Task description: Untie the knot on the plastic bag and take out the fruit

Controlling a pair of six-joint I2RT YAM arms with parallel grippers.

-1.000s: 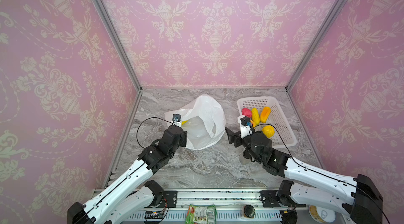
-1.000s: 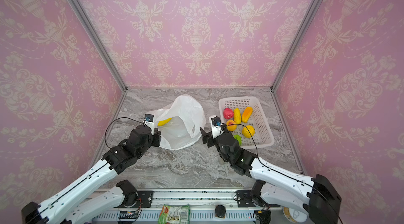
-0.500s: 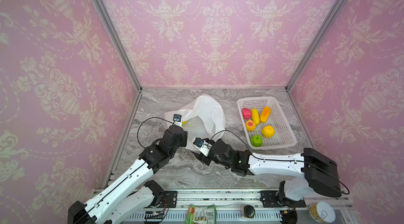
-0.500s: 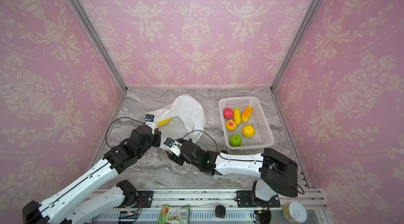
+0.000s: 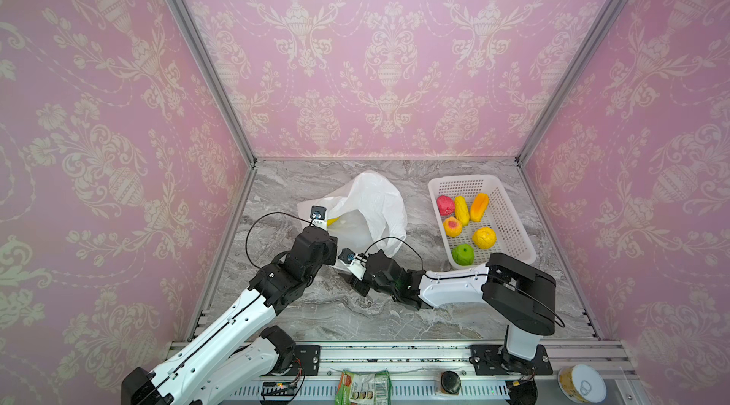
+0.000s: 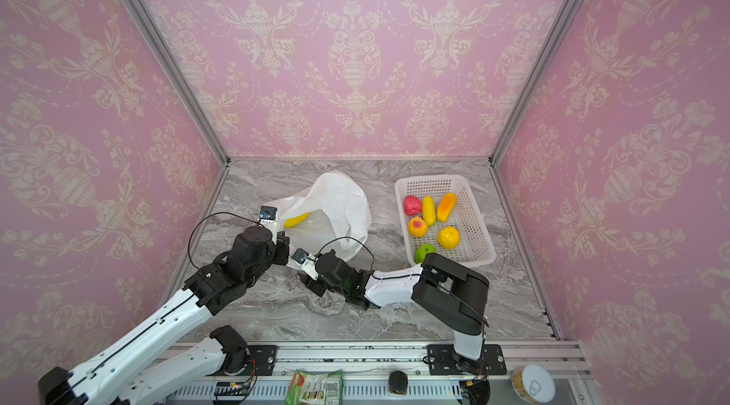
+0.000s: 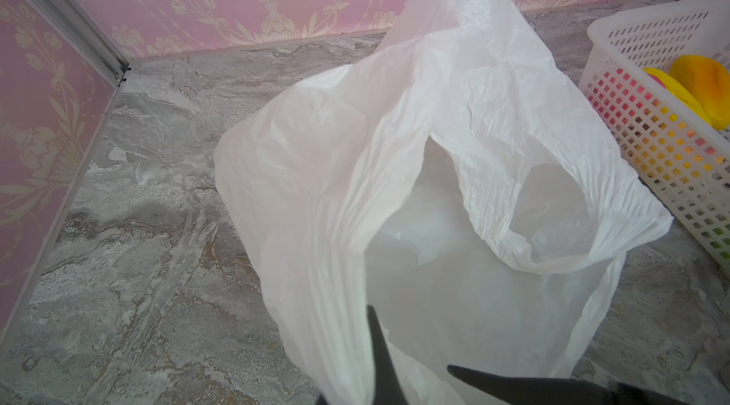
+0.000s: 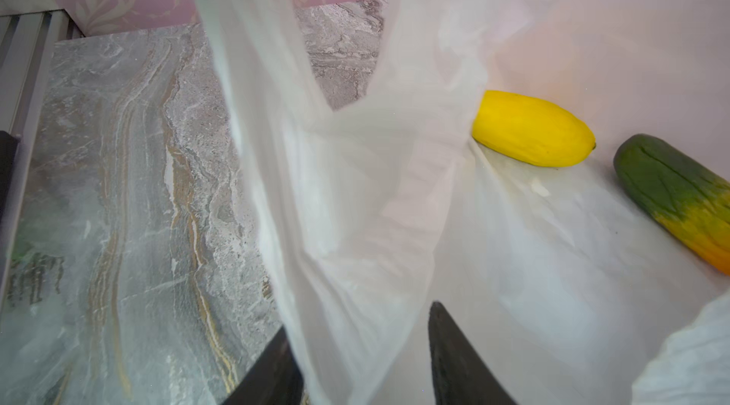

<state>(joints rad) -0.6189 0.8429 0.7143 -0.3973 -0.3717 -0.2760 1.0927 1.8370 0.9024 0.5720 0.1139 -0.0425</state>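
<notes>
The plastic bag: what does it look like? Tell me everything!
The plastic bag is thin, white, crinkly and see-through, lying on the marble table beside the basket, mouth open, loop handles untied. The left gripper pinches its rim; the right gripper's jaws straddle one strip. A yellow fruit and a green-orange fruit lie inside.

Item 1, plastic bag (image 5: 371,205): I logged one, thin, white, translucent and crinkled. It lay slumped on the desk (image 5: 316,316) beside the basket (image 5: 462,179), with its mouth gaping and a loop handle (image 7: 474,185) hanging loose.

Item 2, fruit: I counted six in the basket:
- pink-red one (image 5: 445,205)
- yellow oblong (image 5: 461,209)
- orange oblong (image 5: 479,207)
- peach one (image 5: 452,226)
- yellow round one (image 5: 484,238)
- green apple (image 5: 463,254)

Two more lay inside the bag, apart: a second yellow oblong (image 8: 533,128) and a green-orange one (image 8: 675,189).
</notes>
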